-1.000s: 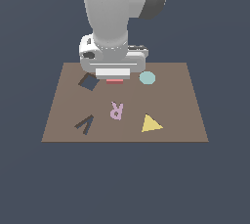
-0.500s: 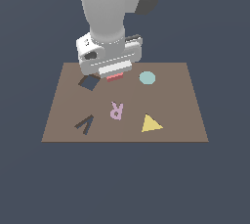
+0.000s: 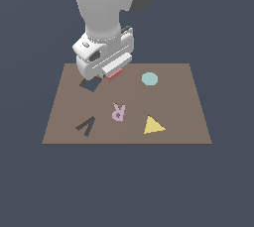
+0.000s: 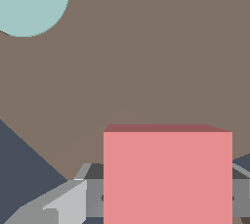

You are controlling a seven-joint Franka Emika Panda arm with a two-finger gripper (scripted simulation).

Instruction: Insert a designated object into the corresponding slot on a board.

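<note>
Gripping the salmon-red block [image 4: 167, 176], jaws clamped on it, beside the navy slot [image 3: 90, 85], pink letter R [image 3: 118, 111] on board [image 3: 183, 117]

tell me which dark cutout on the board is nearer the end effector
The navy diamond-tilted square slot, just below the end effector. The V-shaped cutout sits farther toward the board's front edge.

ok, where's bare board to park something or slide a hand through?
Widest bare patch: the board along the exterior view's right edge, past the teal disc and yellow triangle. A narrower strip runs along the near edge, below the V-shaped cutout and pink R. Crowded: the far-left corner, where the gripper holds the salmon block beside the square slot.
</note>
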